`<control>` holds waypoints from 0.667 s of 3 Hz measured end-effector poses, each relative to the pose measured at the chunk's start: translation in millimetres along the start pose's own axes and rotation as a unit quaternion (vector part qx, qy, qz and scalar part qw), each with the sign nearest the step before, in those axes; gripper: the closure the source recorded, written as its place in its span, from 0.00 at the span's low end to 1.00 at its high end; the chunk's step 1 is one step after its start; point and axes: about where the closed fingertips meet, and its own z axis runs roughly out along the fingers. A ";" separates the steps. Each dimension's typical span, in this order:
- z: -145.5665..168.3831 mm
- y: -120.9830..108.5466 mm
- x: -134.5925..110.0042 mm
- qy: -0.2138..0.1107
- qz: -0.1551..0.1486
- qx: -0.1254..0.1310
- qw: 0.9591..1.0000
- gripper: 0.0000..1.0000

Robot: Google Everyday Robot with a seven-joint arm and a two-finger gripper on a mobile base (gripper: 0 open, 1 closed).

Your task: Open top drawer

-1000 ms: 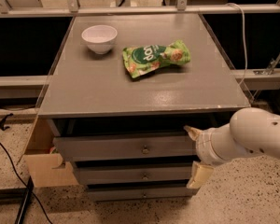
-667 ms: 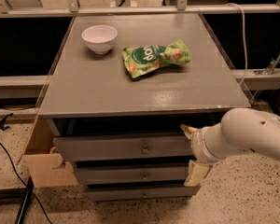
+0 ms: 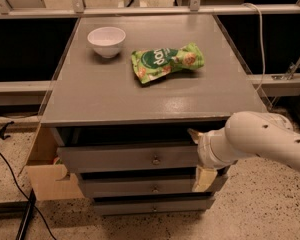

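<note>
The gripper (image 3: 198, 156) is at the right end of the top drawer (image 3: 125, 157). Its jaws are wide open, one above the drawer front and one below, not squeezing anything.

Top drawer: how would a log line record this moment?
gripper: open, at right end of top drawer front | knob: not held | on top: white bowl, green bag

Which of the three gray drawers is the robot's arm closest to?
The top drawer, the widest-looking one right under the tabletop. The open end effector straddles its right end; the middle drawer and bottom drawer sit lower.
</note>
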 end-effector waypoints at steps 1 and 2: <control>9.5 -8.3 -2.5 0.003 -0.001 -0.003 1.000 0.00; 19.2 -11.0 -1.6 0.009 0.003 -0.010 1.000 0.00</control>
